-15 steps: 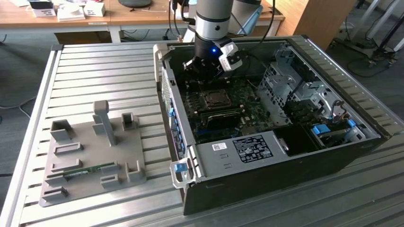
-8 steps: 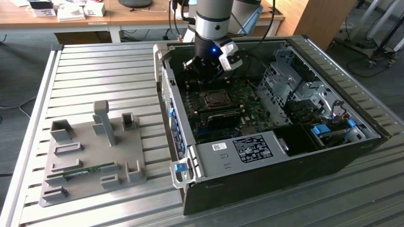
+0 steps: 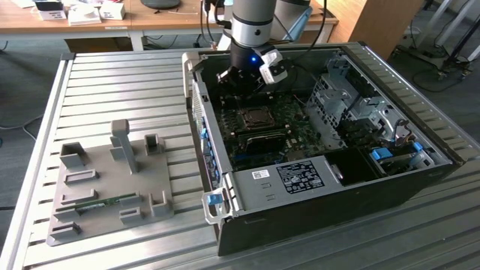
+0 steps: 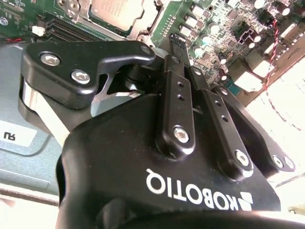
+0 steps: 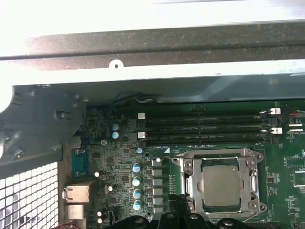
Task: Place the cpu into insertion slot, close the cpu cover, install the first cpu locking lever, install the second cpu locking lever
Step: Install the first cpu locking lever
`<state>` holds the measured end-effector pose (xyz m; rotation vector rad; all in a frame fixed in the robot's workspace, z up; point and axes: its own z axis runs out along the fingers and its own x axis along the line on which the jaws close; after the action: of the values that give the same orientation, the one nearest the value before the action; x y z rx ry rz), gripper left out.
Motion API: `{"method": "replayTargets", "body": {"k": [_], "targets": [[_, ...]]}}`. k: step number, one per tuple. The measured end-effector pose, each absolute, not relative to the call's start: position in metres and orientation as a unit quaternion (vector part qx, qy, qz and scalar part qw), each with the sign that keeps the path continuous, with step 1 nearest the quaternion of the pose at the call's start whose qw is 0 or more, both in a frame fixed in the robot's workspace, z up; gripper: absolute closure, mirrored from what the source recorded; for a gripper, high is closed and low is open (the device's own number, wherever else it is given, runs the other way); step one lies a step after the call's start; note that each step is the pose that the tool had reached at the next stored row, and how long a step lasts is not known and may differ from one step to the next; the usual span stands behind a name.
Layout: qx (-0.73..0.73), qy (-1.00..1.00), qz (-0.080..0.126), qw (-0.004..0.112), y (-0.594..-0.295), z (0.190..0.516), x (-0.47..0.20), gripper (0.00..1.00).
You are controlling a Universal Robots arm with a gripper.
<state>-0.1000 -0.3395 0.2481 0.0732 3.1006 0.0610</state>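
Observation:
The cpu [image 5: 220,186], a pale silvery square, sits in its socket on the green motherboard [image 5: 119,162]. The cpu cover [image 5: 190,168], a silvery metal frame, lies flat around it. In the second wrist view the cpu [image 4: 116,12] shows beyond the fingertips. My gripper [image 4: 175,42] is shut with nothing between its fingers. It hovers a little above the board, beside the socket's edge, and its tips [image 5: 177,204] show dark in the first wrist view. In the exterior view my gripper [image 3: 237,89] hangs inside the open computer case, just behind the socket [image 3: 255,116].
The case walls [image 3: 197,107] ring the board. Memory slots [image 5: 205,126] run beside the socket. A drive cage [image 3: 345,101] and power supply [image 3: 296,175] fill the exterior view's right and front. A grey fixture plate [image 3: 105,185] lies on the slatted table [image 3: 112,84].

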Motion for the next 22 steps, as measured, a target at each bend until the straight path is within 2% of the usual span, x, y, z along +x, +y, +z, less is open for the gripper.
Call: {"method": "replayTargets", "body": {"k": [22], "targets": [[0.024, 0.999, 0.02, 0.02, -0.3395, 0.2516, -0.1056, 0.89]]}}
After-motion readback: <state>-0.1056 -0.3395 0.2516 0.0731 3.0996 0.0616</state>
